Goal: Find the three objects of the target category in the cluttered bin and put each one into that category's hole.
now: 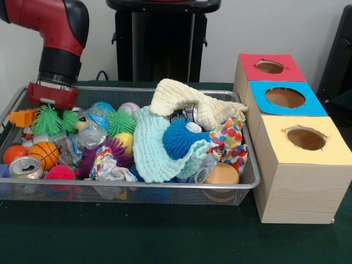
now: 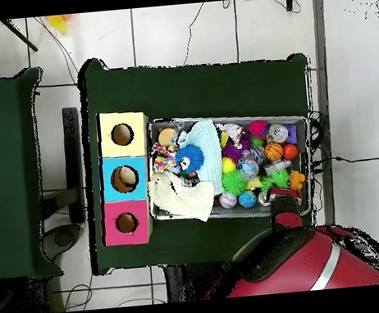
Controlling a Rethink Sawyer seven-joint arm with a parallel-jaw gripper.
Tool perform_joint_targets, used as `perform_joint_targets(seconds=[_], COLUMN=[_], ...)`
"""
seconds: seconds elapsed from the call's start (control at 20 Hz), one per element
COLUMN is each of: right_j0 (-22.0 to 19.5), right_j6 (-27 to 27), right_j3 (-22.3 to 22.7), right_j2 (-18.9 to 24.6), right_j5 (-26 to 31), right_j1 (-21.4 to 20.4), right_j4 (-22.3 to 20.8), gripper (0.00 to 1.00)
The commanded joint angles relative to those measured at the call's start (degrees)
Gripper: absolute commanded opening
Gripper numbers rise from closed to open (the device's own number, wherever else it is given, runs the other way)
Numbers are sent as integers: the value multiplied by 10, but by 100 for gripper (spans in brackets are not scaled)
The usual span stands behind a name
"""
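Note:
The wire mesh bin (image 1: 165,187) (image 2: 308,136) is packed with soft toys, cloths and cans. My gripper (image 1: 52,98) (image 2: 284,207) hangs low over the bin's far left corner in the front view, just above a green spiky ball (image 1: 48,121); its tips are hidden behind the clutter. A blue spiky ball (image 1: 179,137) (image 2: 190,156) lies in a light blue knitted cloth (image 1: 151,154). A cream cloth (image 1: 181,96) (image 2: 184,196) drapes over the far rim. A silver can (image 1: 25,166) and a mini basketball (image 1: 44,154) sit at the front left.
Three wooden boxes with round holes stand beside the bin: red top (image 1: 250,69) (image 2: 113,235), blue top (image 1: 314,108) (image 2: 109,166), yellow top (image 1: 275,140) (image 2: 107,123). A dotted cloth (image 1: 231,140) hangs at the bin's end nearest them. A second can (image 1: 190,114) lies under the cream cloth.

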Motion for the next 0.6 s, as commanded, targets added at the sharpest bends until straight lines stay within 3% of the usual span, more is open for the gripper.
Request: perform_joint_targets(seconds=[0.05, 0.15, 0.4, 0.6], right_j0=[-26, -28, -9, 3], right_j6=[25, 34, 38, 43], right_j3=[-81, -73, -34, -19], right_j2=[12, 20, 1, 4], right_j5=[143, 149, 129, 149], right_j1=[71, 62, 39, 13], right_j4=[17, 4, 26, 19], gripper=[0, 0, 0, 0])
